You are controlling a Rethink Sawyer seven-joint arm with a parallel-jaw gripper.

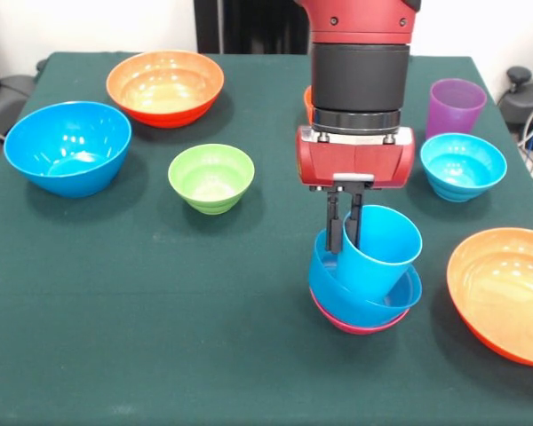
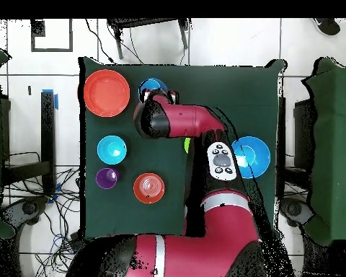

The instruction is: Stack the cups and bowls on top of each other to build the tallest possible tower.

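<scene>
My gripper (image 1: 343, 243) points down at a slant, its fingers (image 1: 334, 229) closed over the near rim of the light blue cup (image 1: 384, 253). The cup is tilted and sits in a blue bowl (image 1: 360, 300) that rests on a pink bowl (image 1: 359, 326); these three make the tower. In the overhead view the tower (image 2: 153, 88) shows just beyond my wrist. The purple cup (image 1: 456, 106) stands alone at the far right, and also shows in the overhead view (image 2: 106, 177). Loose bowls: cyan (image 1: 462, 166), green (image 1: 210, 177), large blue (image 1: 68, 146), orange (image 1: 165, 86) and orange (image 1: 506, 293).
A small orange bowl (image 2: 148, 187) sits near my base, mostly hidden behind the arm in the front view. The green table (image 1: 160, 355) has bare cloth at the front left. Cables and chairs surround the table (image 2: 205, 79).
</scene>
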